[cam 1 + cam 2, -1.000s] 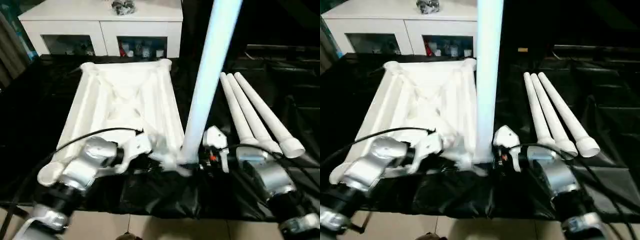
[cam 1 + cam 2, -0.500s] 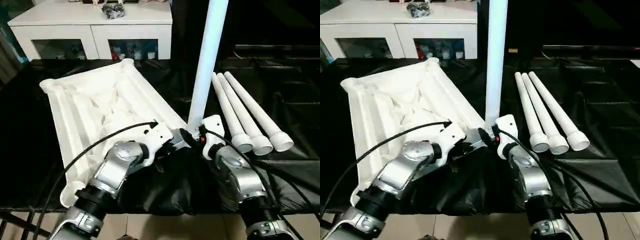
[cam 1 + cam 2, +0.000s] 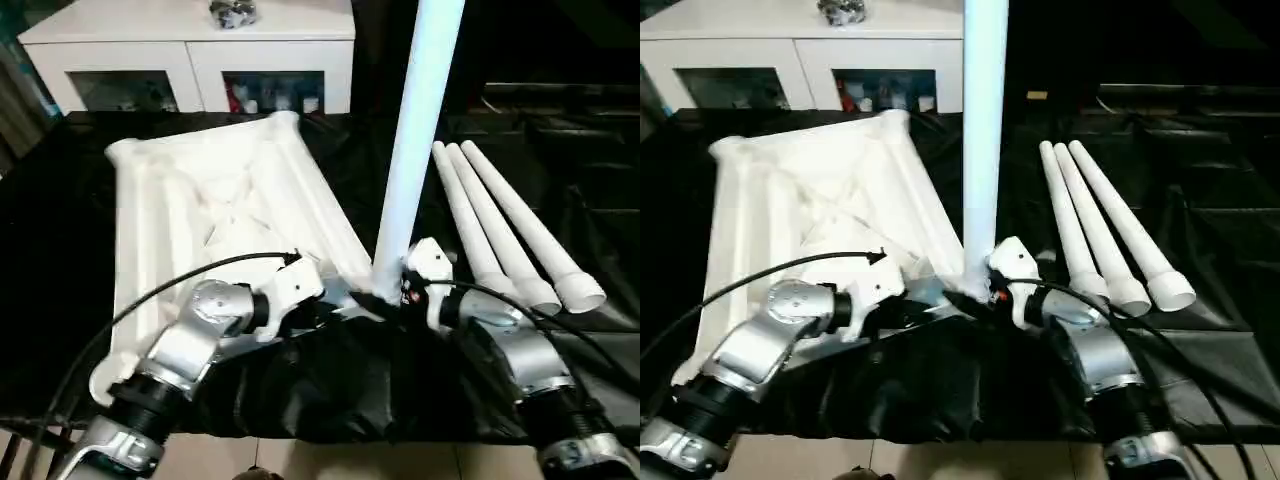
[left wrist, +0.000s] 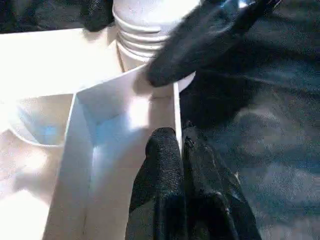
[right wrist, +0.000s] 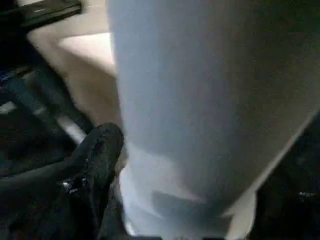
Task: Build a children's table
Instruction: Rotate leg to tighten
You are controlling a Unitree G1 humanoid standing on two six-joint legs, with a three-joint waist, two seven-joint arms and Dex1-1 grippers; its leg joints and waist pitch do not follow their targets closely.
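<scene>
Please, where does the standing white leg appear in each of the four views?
Left eye view: standing leg, right of centre, rising out of frame.
Right eye view: at centre.
Left wrist view: its ridged base.
Right wrist view: a broad, close column.
Shared landmark: the tabletop corner that it stands in.

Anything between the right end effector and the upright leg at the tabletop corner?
Nothing visible. The right end effector is right at the base of the upright leg, which stands at the near corner of the upside-down tabletop. Three spare legs lie off to the right.
</scene>
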